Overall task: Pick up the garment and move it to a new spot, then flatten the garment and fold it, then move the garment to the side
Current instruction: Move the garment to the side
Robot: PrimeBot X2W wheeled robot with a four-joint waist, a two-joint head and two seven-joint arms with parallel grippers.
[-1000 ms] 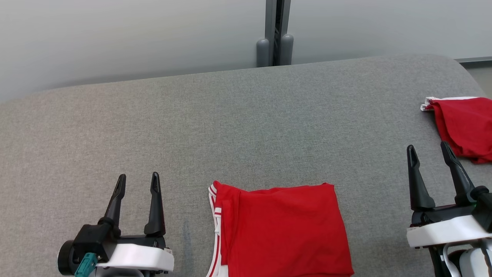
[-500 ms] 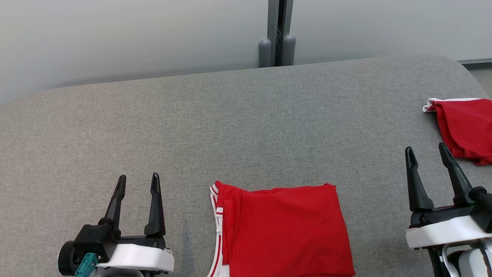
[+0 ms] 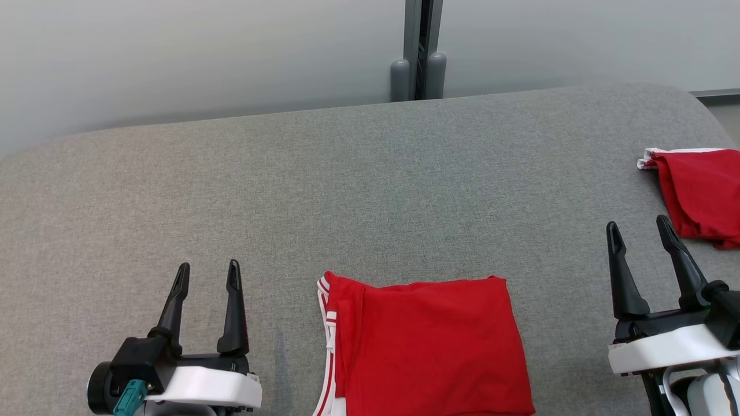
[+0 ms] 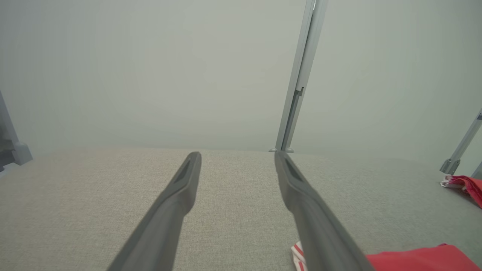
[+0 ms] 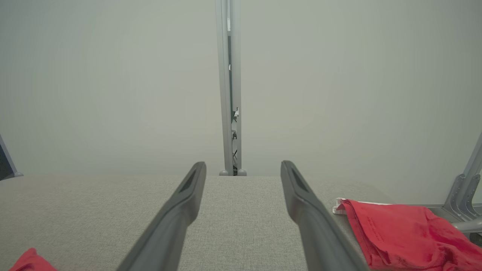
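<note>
1. Left gripper (image 3: 208,264): we see its two dark fingers spread apart with nothing between them. It is released and hangs over bare grey cloth at the lower left of the head view.
2. Right gripper (image 3: 636,222): this one is likewise released and empty, with its fingers parted. It sits at the lower right, and its tips reach a little farther forward than the left pair.
3. Arm pose: we note both white wrists low at the near edge, one on each side of the work. The fingers point away from the robot and lean slightly inward.
4. Garment (image 3: 428,346): it is red with white striped trim along its left edge and is folded into a neat rectangle. It lies flat on the table between the two grippers, and neither touches it. The frame cuts off its near edge.
5. Second red garment (image 3: 702,196): it lies loosely bunched at the table's right edge, near the right gripper's tips and to their right.
6. Table (image 3: 370,173): the top is covered in grey fabric and has rounded far corners. Behind it we see a pale wall with a grey post (image 3: 417,52).
</note>
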